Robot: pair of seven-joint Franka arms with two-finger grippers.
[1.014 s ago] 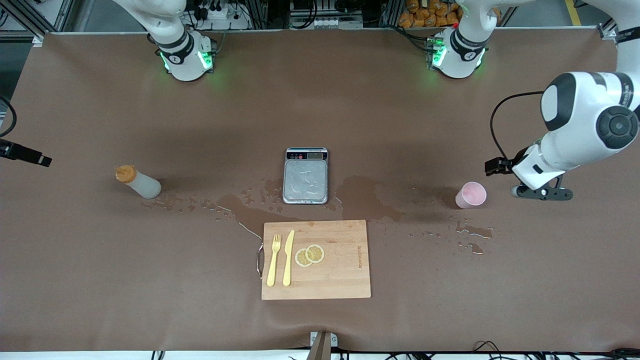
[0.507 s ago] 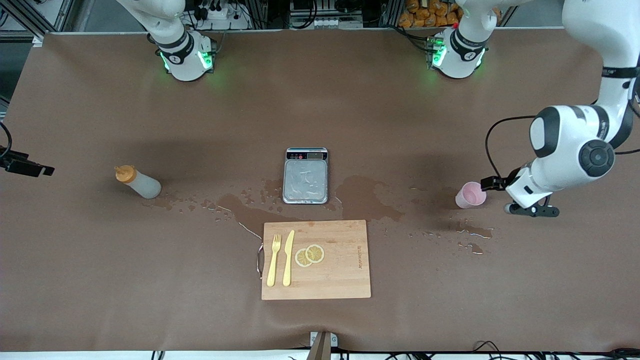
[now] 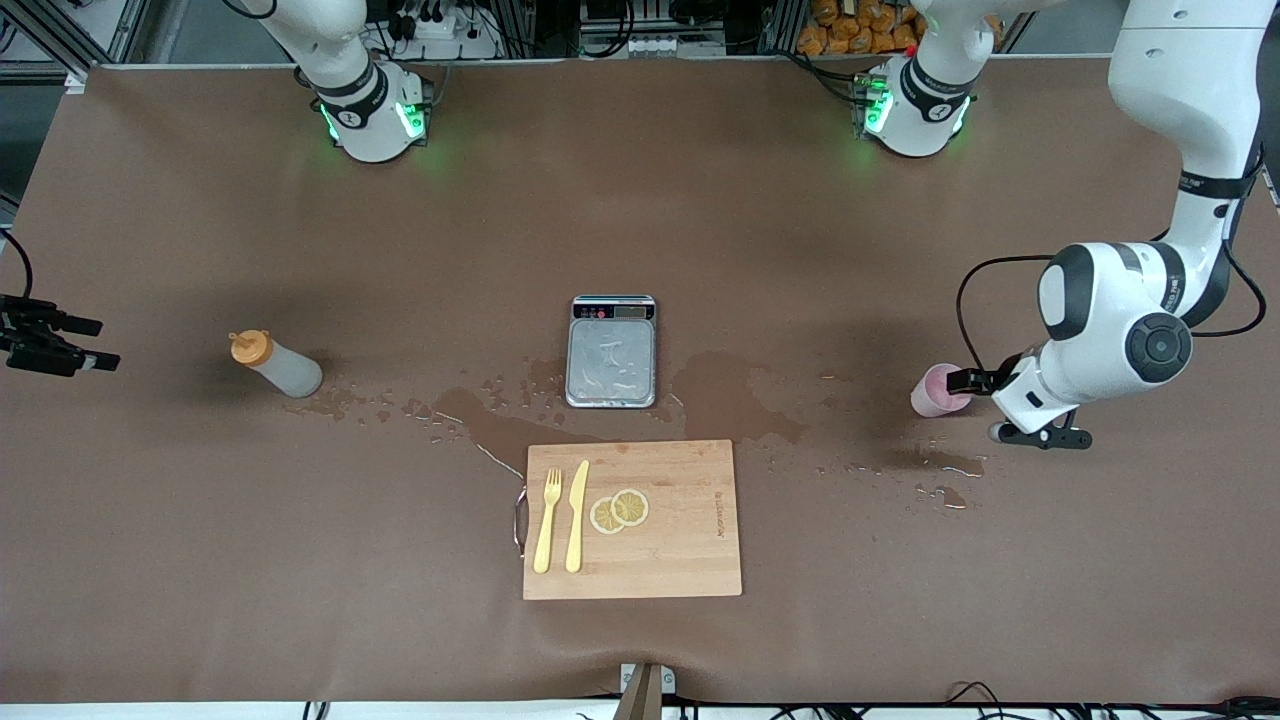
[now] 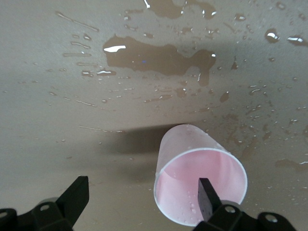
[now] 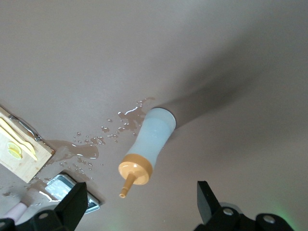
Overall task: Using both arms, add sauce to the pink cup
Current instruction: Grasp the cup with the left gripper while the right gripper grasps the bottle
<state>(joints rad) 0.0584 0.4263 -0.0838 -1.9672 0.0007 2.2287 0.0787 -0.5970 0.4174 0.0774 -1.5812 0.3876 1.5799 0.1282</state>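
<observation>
The pink cup (image 3: 938,391) stands upright on the wet table toward the left arm's end. My left gripper (image 3: 968,382) is open right beside its rim. In the left wrist view the pink cup (image 4: 199,180) sits off to one side of the left gripper (image 4: 142,197): one finger (image 4: 207,197) shows in front of its mouth, the other over bare table. The sauce bottle (image 3: 275,365), whitish with an orange cap, stands toward the right arm's end. My right gripper (image 3: 95,343) hangs open, apart from it. The right wrist view looks down on the sauce bottle (image 5: 151,139) past the right gripper (image 5: 139,199).
A steel scale (image 3: 611,352) sits mid-table. A wooden cutting board (image 3: 680,560), nearer the front camera, carries a yellow fork (image 3: 547,520), a yellow knife (image 3: 577,515) and lemon slices (image 3: 619,510). Puddles and drops (image 3: 740,395) spread between bottle and cup.
The left arm has swung down and in, bringing its open gripper from beside the cup up against its rim. The right gripper has shifted a little toward the bottle.
</observation>
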